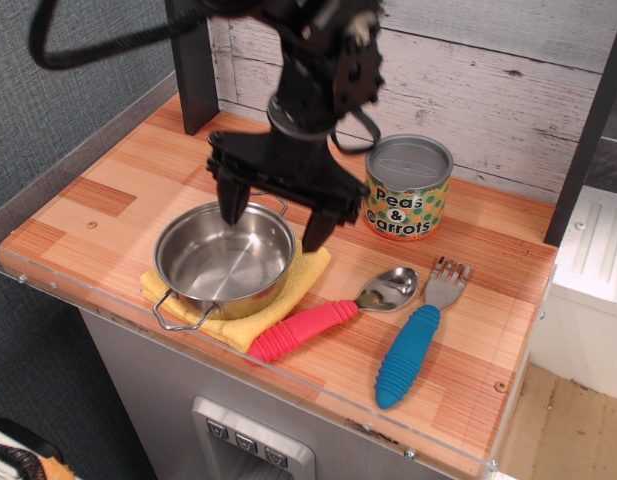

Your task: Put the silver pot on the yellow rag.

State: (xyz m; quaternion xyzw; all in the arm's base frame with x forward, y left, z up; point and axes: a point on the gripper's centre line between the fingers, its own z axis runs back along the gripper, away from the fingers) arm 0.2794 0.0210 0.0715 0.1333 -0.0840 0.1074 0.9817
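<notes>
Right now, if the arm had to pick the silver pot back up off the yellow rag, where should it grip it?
Probably the right rim of the silver pot, from straight above, one finger inside the wall and one outside. The pot sits upright and open on the yellow rag, and the open gripper hangs over that side. The wire loop handles look too thin.
</notes>
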